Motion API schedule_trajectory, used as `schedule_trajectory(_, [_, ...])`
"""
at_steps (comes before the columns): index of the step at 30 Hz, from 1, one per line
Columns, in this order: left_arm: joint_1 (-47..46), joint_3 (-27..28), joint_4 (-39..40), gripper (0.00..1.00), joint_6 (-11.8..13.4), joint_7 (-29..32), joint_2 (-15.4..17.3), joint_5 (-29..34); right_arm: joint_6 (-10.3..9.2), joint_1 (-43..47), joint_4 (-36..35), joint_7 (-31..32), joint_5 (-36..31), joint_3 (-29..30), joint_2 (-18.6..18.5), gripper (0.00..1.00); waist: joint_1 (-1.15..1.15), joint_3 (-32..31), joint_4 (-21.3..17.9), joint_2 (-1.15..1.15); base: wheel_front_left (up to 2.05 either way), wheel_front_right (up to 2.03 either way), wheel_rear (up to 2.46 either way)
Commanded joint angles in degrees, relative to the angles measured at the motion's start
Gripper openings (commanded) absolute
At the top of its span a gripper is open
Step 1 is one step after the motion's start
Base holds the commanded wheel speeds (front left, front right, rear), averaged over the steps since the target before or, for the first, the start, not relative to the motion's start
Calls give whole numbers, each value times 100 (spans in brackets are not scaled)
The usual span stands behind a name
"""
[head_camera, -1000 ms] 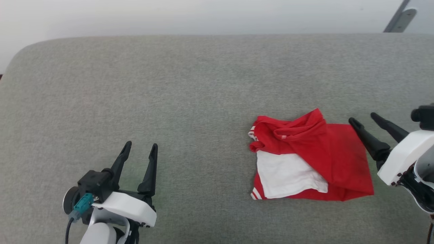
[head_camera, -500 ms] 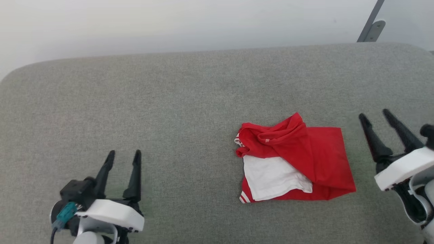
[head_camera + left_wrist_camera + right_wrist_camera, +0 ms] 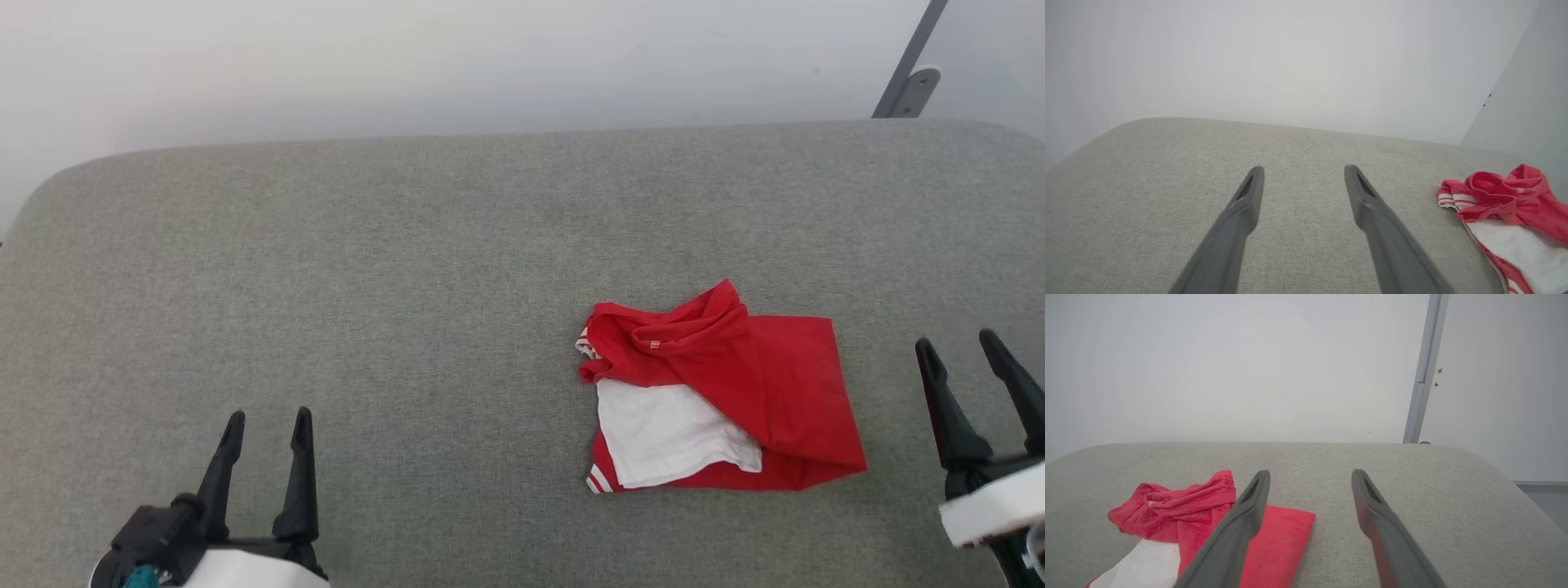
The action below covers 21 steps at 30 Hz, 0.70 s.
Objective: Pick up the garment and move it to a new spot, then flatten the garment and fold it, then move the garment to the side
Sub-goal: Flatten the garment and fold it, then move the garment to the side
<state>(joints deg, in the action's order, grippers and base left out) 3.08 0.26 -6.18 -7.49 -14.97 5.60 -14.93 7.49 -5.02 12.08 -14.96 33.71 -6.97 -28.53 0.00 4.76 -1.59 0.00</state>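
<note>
Right now the garment (image 3: pixel 735 384) lies on the grey cushion (image 3: pixel 408 261), right of centre in the head view. It is a loose red bundle with a white panel showing on its near left part and a bunched ridge along its far left side. Both sets of jaws are spread wide and hold nothing.

The right jaws sit low at the right edge of that view, fingers (image 3: pixel 947 416) pointing away from me. They are near the garment's flat right edge but not touching it; a strip of bare cushion shows between. The left jaws, fingers (image 3: pixel 302 465) likewise pointing away, are well apart from it, across a broad stretch of bare cushion to its left.

The bundle runs a little longer left to right than front to back, so its short right edge faces the right jaws. In the right wrist view the garment (image 3: pixel 1163 510) lies low and to the left of the fingers. I judge the right arm the one to use: it would need to swing left and come down onto that edge.
</note>
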Motion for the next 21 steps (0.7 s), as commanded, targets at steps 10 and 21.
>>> schedule_trajectory(10, [425,147,511,100,3,-30,-123,195,0,695,-661,107,-224,488,209,100,0,119,88,0,0,0,0])
schedule_trajectory(21, [134,-6,493,100,3,-30,-163,171,0,441,-851,573,-200,508,189,100,0,363,79,0,0,0,0])
